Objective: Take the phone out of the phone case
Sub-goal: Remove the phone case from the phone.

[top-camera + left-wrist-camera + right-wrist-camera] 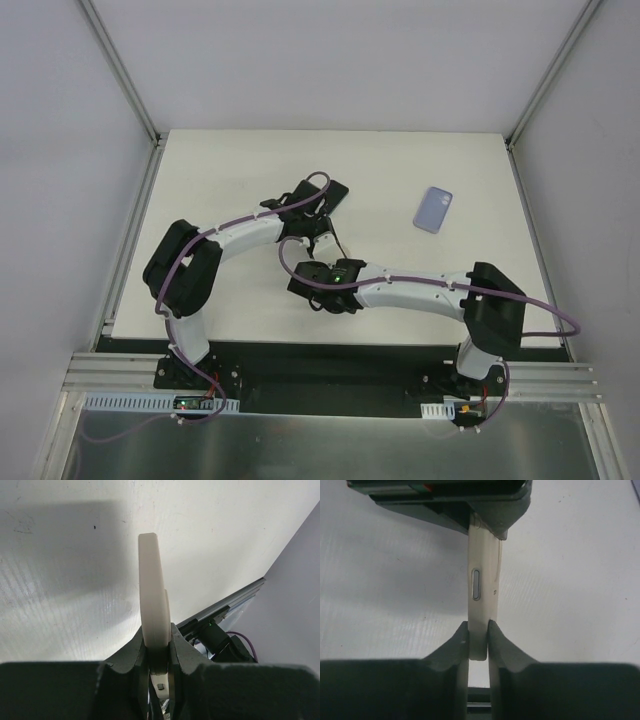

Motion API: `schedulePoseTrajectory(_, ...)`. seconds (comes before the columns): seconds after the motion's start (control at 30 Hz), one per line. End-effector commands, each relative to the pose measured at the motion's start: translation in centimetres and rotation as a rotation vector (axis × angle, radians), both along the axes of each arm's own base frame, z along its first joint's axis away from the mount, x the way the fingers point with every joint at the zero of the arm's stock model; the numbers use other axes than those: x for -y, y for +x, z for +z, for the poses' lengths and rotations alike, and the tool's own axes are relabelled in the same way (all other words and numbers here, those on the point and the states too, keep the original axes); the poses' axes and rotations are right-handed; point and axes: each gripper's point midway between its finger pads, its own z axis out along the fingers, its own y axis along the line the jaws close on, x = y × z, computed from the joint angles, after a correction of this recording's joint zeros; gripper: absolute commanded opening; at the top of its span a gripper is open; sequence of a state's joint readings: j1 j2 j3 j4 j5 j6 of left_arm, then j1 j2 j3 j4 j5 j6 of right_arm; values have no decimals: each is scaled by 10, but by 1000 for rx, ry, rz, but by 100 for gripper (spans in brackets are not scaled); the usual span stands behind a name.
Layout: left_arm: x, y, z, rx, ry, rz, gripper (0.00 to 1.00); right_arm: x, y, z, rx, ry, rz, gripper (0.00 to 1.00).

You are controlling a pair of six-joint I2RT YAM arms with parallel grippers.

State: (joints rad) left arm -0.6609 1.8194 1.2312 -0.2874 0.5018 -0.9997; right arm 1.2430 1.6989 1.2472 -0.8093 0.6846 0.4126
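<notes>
Both grippers were clamped on the phone (484,590): the left gripper (157,650) pinched one end and the right gripper (478,635) the other. They held it on edge over the middle of the table (230,160). Its long axis ran from one gripper to the other, roughly near edge to far edge, though the top view mostly hid it. The case (433,210) was still on the phone. If the arms pulled or twisted unevenly, the thin pinch might slip and drop the phone.
</notes>
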Motion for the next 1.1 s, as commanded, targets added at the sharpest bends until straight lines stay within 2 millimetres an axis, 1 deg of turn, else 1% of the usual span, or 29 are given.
schedulePoseTrajectory(0.0,-2,-12,18,8,-26,-28,0,9,19,20,128,-19,-86,4)
schedulePoseTrajectory(0.03,-1,-13,19,6,-34,-36,0,13,20,22,140,-32,-97,1)
schedulePoseTrajectory(0.13,2,-14,21,-3,-50,-50,0,20,20,25,157,-37,-124,1)
schedulePoseTrajectory(0.23,6,-14,24,2,-61,-60,25,25,18,32,169,20,-152,2)
schedulePoseTrajectory(0.27,7,-12,28,12,-70,-64,45,31,16,28,161,22,-165,1)
schedulePoseTrajectory(0.3,8,-11,31,19,-74,-64,52,31,16,32,163,76,-185,1)
schedulePoseTrajectory(0.33,9,-10,34,30,-80,-69,60,33,15,32,150,100,-195,1)
schedulePoseTrajectory(0.37,10,-7,41,49,-90,-69,66,42,14,25,139,101,-211,1)
schedulePoseTrajectory(0.4,12,-5,47,67,-105,-80,79,39,15,32,142,171,-226,2)
schedulePoseTrajectory(0.43,14,-3,53,108,-115,-111,84,40,13,28,114,204,-232,1)
schedulePoseTrajectory(0.47,17,0,63,137,-135,-124,86,48,13,22,101,215,-252,1)
schedulePoseTrajectory(0.5,17,1,72,166,-149,-133,96,46,16,29,106,285,-263,1)
schedulePoseTrajectory(0.53,15,4,77,202,-153,-150,97,46,14,27,83,315,-261,1)
schedulePoseTrajectory(0.57,8,8,82,221,-158,-135,99,48,17,30,82,351,-271,1)
schedulePoseTrajectory(0.6,2,10,84,225,-161,-127,99,44,14,33,70,442,-262,1)
schedulePoseTrajectory(0.63,-3,12,86,228,-172,-124,99,46,18,35,65,492,-274,1)
schedulePoseTrajectory(0.67,-5,13,87,242,-230,-127,99,45,18,37,56,543,-273,2)
schedulePoseTrajectory(0.7,-11,17,101,226,-361,-142,99,37,16,43,41,653,-249,1)
schedulePoseTrajectory(0.73,-14,20,106,186,-431,-84,99,38,20,46,39,709,-261,1)
schedulePoseTrajectory(0.77,-26,12,86,150,-456,-50,99,36,21,50,30,768,-254,1)
schedulePoseTrajectory(0.8,-29,28,102,264,-549,-44,99,20,21,71,19,914,-202,1)
schedulePoseTrajectory(0.83,-32,22,105,230,-599,-48,97,26,24,64,12,945,-220,2)
schedulePoseTrajectory(0.87,-35,16,98,227,-626,-56,95,24,26,70,9,998,-215,1)
schedulePoseTrajectory(0.9,-34,17,106,297,-674,-81,95,15,24,84,-7,1081,-170,1)
schedulePoseTrajectory(0.93,-34,13,110,301,-703,-98,94,18,30,86,-3,1106,-182,2)
schedulePoseTrajectory(0.97,-35,9,103,296,-713,-99,94,15,34,95,4,1153,-168,1)
schedulePoseTrajectory(1.0,-36,7,103,306,-732,-106,94,10,30,101,-28,1188,-135,2)
schedulePoseTrajectory(1.03,-35,6,115,349,-784,-123,94,10,35,107,-26,1216,-135,1)
schedulePoseTrajectory(1.07,-34,6,109,333,-798,-122,93,9,36,111,-35,1233,-131,2)
